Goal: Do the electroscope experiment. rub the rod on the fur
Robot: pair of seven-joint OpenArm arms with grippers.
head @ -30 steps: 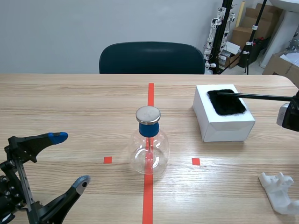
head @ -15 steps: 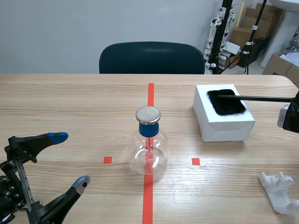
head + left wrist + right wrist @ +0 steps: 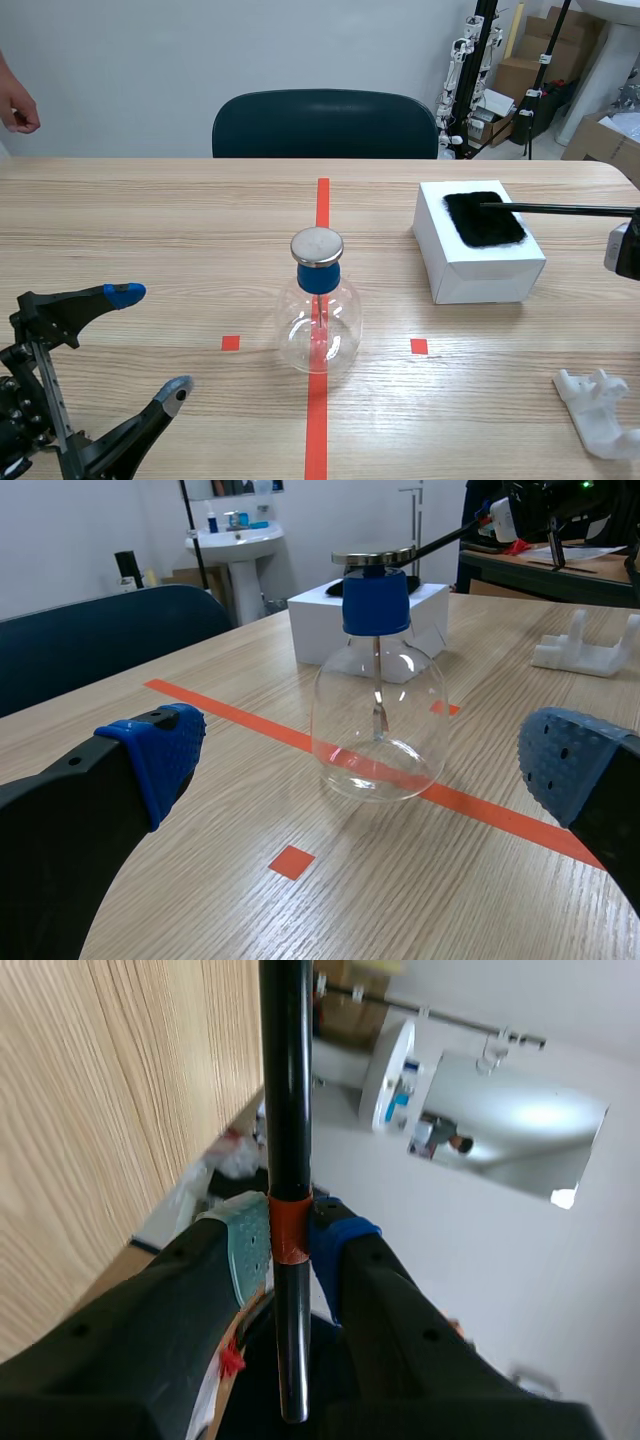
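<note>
Rod [image 3: 287, 1080] black, orange band. Fur [image 3: 485, 218] black on white box [image 3: 478, 275]. Stopper [image 3: 316, 277] blue, cap [image 3: 317, 245] silver. My left pads [image 3: 160, 755] blue, dotted.

There are one clear glass flask with a blue stopper [image 3: 318, 325], one white box [image 3: 478, 270], one black fur patch [image 3: 484, 218] and one thin black rod [image 3: 560, 209]. One white plastic bracket [image 3: 598, 410], possibly two joined pieces, and one dark chair [image 3: 324, 124] complete the count.

Glossy rod [image 3: 287, 1080], fuzzy matt fur [image 3: 482, 228]
</note>
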